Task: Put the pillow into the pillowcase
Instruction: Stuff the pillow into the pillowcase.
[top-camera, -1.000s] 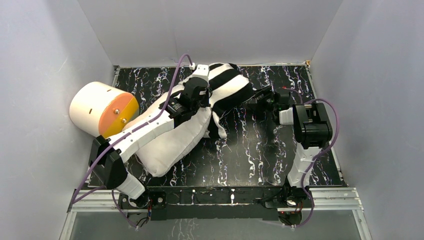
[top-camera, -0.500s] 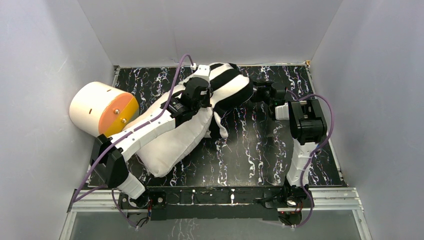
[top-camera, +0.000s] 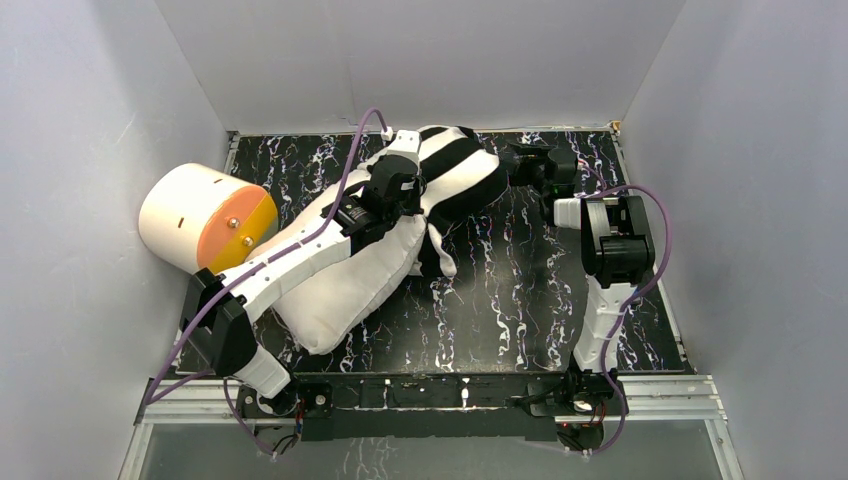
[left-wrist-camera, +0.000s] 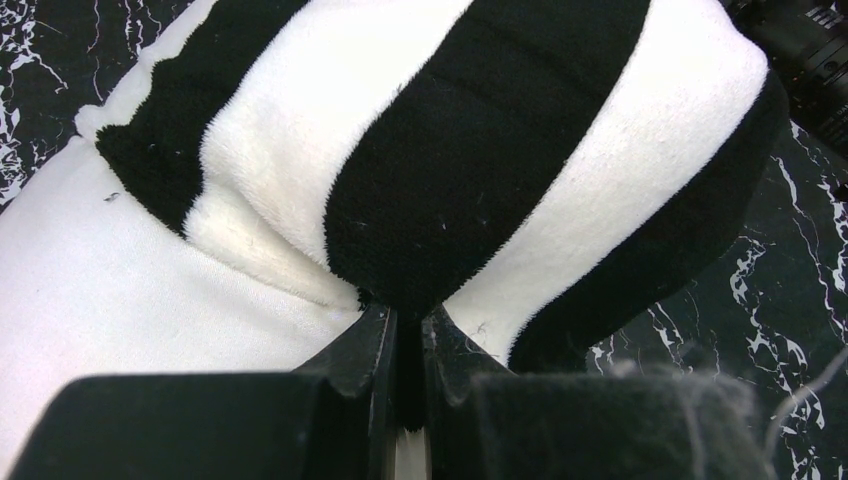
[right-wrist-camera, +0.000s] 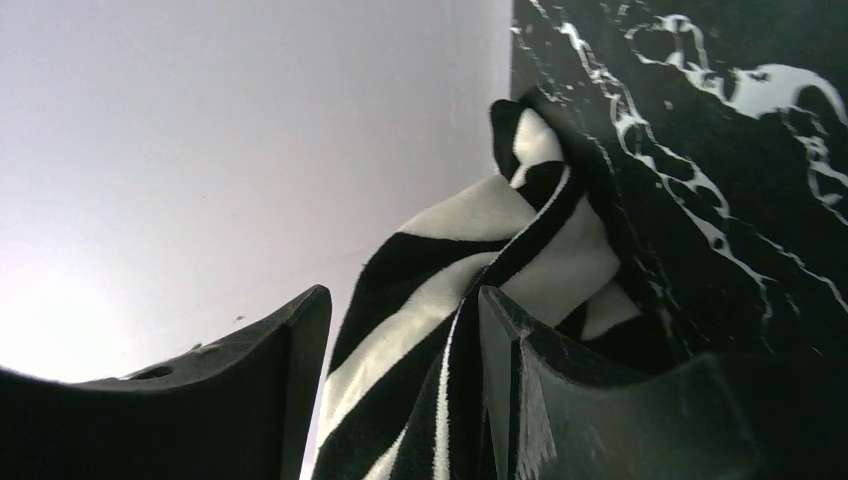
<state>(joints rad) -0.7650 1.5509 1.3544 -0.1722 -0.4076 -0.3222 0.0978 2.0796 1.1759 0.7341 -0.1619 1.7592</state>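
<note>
Pinching pillowcase (left-wrist-camera: 480, 150), left hand (left-wrist-camera: 408, 325) outstretched

A white pillow (top-camera: 340, 290) lies slantwise on the black marbled counter (top-camera: 520, 300), running from lower left of centre up toward the top middle. Its upper end sits inside the striped pillowcase (top-camera: 462, 165). The left arm stretches along the pillow, its end effector (top-camera: 415, 192) at the pillowcase's near edge. The right end effector (top-camera: 510, 162) meets the pillowcase's right end. A cream cylinder (top-camera: 195, 215) with an orange face stands at centre left, touching the pillow.
</note>
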